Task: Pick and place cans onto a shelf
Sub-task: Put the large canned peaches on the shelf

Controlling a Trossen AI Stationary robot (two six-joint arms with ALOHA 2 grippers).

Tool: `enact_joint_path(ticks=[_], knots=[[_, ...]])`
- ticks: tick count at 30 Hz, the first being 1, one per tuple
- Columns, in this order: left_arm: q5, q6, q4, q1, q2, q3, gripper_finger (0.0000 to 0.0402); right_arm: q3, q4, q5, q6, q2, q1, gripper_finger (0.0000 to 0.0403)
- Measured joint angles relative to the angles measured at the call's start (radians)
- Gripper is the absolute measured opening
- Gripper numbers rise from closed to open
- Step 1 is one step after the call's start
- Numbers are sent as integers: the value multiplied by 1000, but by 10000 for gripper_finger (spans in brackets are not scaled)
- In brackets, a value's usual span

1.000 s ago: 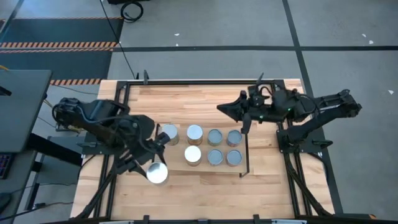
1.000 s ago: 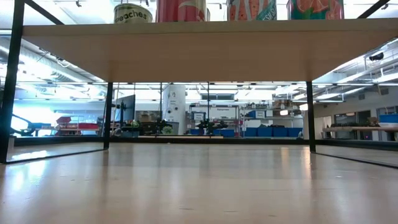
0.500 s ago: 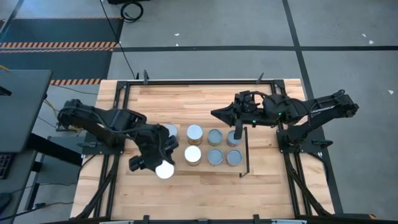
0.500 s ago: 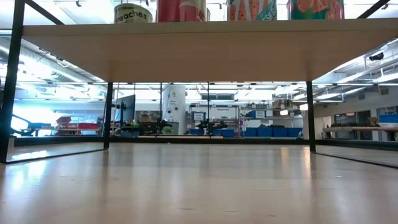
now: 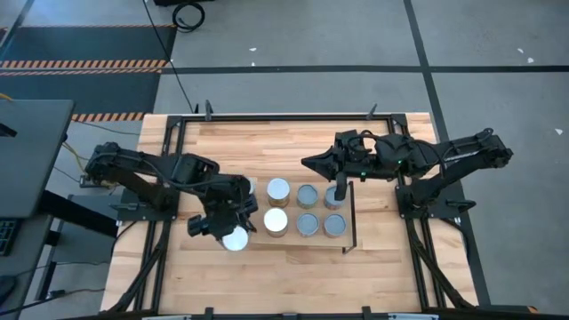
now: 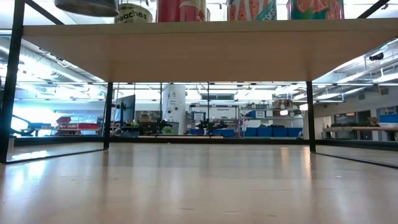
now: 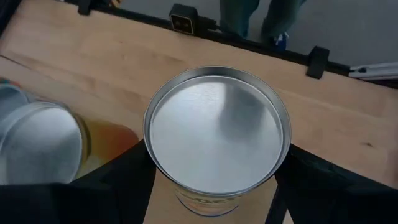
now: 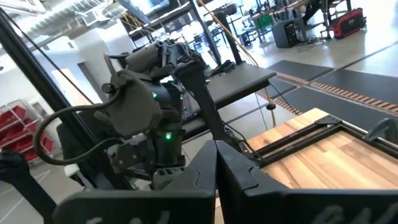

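My left gripper (image 5: 231, 233) is shut on a tin can with a silvery lid (image 5: 236, 239) over the near left corner of the shelf (image 5: 290, 242), a light-wood board with black end frames. The left wrist view shows the lid (image 7: 217, 135) between my two dark fingers. In the low view the can's underside (image 6: 87, 6) hangs just above the shelf board (image 6: 199, 50). Several other cans (image 5: 307, 196) stand upright on the shelf. My right gripper (image 5: 308, 163) is shut and empty, above the table just beyond the shelf's far edge. My left gripper pinches the can's round side wall (image 7: 166, 190) just below the lid, one finger (image 7: 118, 186) on each opposite side. The fingers come slanting down from the table's left. The can is upright, lid up, lifted clear of the shelf.
A can (image 7: 37, 146) stands close beside the held one on the shelf's left end; it also shows in the high view (image 5: 244, 188). The shelf's black right end frame (image 5: 354, 218) stands up from the table. Bare tabletop (image 5: 267, 142) lies beyond the shelf.
My left gripper has carried the can from the table in front of the shelf toward the table's right and a little toward its far edge, over the shelf's near left corner, the can staying upright and clear. My right gripper has shifted slightly toward the table's left, then kept still.
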Motion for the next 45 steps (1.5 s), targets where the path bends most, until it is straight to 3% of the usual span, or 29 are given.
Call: enact_joint_path(ticks=[7,17,45], knots=[[43,133,-5,44,0,0,290,0,0,42,-38,0,-7,20],[79,188,-33,90,0,0,291,0,0,73,-49,0,-23,45],[-1,43,-28,86,40,0,305,0,28,69,-101,0,-44,52]])
